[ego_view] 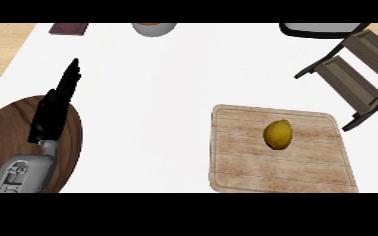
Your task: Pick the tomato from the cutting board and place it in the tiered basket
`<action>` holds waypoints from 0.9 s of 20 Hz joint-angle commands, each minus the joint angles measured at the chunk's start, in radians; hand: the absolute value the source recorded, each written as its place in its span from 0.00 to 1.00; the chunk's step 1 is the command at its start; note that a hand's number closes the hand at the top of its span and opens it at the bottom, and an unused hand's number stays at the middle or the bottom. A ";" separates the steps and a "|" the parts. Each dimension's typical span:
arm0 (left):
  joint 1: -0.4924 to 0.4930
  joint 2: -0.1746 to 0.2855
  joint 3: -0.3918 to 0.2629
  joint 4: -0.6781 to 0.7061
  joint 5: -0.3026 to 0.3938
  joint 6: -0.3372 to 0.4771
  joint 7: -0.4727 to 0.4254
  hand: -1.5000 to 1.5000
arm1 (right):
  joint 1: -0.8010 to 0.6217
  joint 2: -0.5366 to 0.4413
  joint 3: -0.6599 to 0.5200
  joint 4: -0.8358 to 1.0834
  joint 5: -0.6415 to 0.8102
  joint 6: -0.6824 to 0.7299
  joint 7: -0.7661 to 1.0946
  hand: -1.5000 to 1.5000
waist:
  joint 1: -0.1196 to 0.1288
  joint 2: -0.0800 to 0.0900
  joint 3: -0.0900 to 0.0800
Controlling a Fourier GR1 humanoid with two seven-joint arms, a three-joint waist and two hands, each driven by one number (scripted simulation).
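A yellow, lemon-shaped fruit [278,134] lies on the light wooden cutting board [244,170] at the lower right of the white counter. No red tomato shows; this yellow fruit is the only thing on the board. The tiered basket [351,75], a dark frame with slatted shelves, stands at the right edge beyond the board. My left hand [55,105] is at the left, far from the board, fingers straight and pointing up, holding nothing. My right hand does not show.
A dark round wooden board [70,145] lies under my left forearm at the lower left. A grey bowl [153,28] and a dark red flat object [69,28] sit at the far edge. A black-rimmed pan [321,29] is at the top right.
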 commanded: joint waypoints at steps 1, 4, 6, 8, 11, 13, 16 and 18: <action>0.042 -0.040 -0.022 -0.018 -0.015 0.014 -0.007 0.50 | -0.044 0.000 0.043 0.196 0.098 -0.040 -0.201 1.00 | -0.002 -0.004 0.000; 0.009 -0.015 0.000 -0.012 -0.023 0.003 0.005 0.50 | -0.087 0.001 0.086 0.319 0.139 -0.028 -0.321 1.00 | -0.003 -0.004 -0.001; 0.003 -0.017 0.005 -0.010 -0.028 0.007 0.008 0.50 | -0.082 -0.011 0.084 0.391 0.136 0.008 -0.393 1.00 | -0.007 -0.005 0.000; 0.009 -0.011 0.029 0.040 -0.013 -0.014 -0.040 0.50 | -0.072 0.026 0.099 0.431 0.152 -0.001 -0.420 1.00 | -0.013 -0.005 -0.001; 0.010 -0.042 0.009 0.039 -0.045 0.011 -0.045 0.50 | -0.159 0.054 0.122 0.539 0.188 0.013 -0.451 1.00 | -0.011 -0.005 -0.001; -0.038 -0.039 0.013 0.038 -0.037 -0.001 0.009 0.50 | -0.147 0.070 0.145 0.544 0.183 0.073 -0.449 1.00 | -0.019 -0.006 -0.001; 0.004 -0.008 0.032 0.011 -0.025 -0.021 0.007 0.50 | -0.170 0.104 0.106 0.661 0.129 0.158 -0.301 0.00 | -0.010 -0.006 -0.001; 0.011 -0.013 0.033 0.002 -0.024 -0.033 -0.001 0.50 | -0.176 0.102 0.128 0.701 0.191 0.126 -0.366 0.00 | -0.013 -0.007 0.000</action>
